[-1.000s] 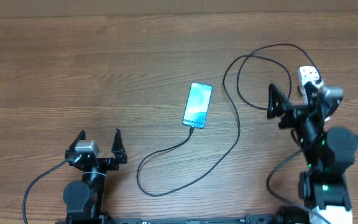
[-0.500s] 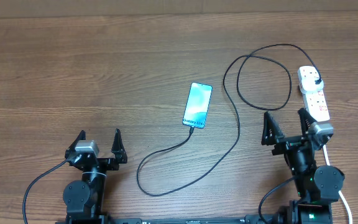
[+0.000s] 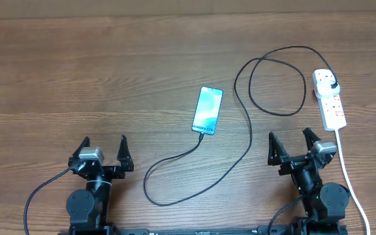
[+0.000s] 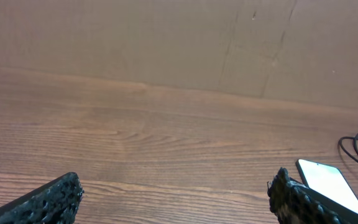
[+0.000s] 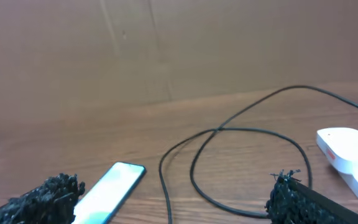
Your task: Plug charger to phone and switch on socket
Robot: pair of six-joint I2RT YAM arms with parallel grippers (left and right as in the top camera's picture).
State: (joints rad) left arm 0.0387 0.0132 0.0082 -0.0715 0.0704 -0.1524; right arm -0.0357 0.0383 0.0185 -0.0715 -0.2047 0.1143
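Hands both spread wide, left hand (image 3: 104, 145) and right hand (image 3: 289, 138) grasping nothing.

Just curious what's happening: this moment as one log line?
left gripper: open, empty | right gripper: open, empty | slim blue-lit phone: thin black cable at its near end | white power strip: black plug in
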